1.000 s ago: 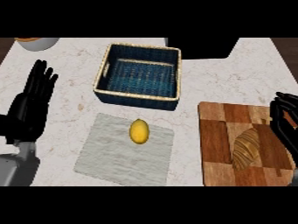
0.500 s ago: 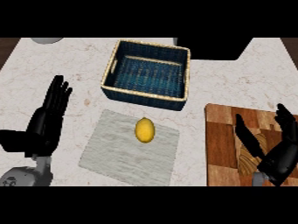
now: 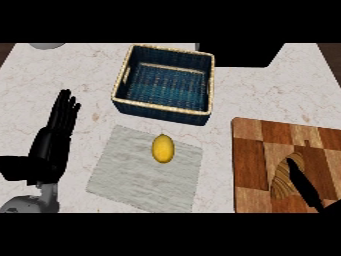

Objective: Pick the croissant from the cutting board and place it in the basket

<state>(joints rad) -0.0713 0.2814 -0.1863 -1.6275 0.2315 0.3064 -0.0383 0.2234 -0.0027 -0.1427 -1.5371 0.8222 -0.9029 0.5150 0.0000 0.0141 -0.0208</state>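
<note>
The croissant (image 3: 286, 179), pale brown and ridged, lies on the checkered wooden cutting board (image 3: 265, 150) at the lower right. My right hand (image 3: 306, 189) comes in from the bottom edge; one straight black finger lies across the croissant's right side and the rest of the hand is out of view. The dark blue basket (image 3: 166, 83) with a tan rim stands empty at the counter's upper middle. My left hand (image 3: 49, 145) rests open at the left, fingers pointing up and thumb out to the left.
A yellow lemon (image 3: 163, 148) sits on a grey cloth mat (image 3: 147, 170) between the hands, just below the basket. A pale round object (image 3: 47, 45) shows at the top left edge. A dark block (image 3: 239, 54) borders the basket's upper right.
The view has barely shifted, so everything sits nearly where it was. My right hand has dropped lower until only a finger shows over the croissant. The left hand stays open at the left.
</note>
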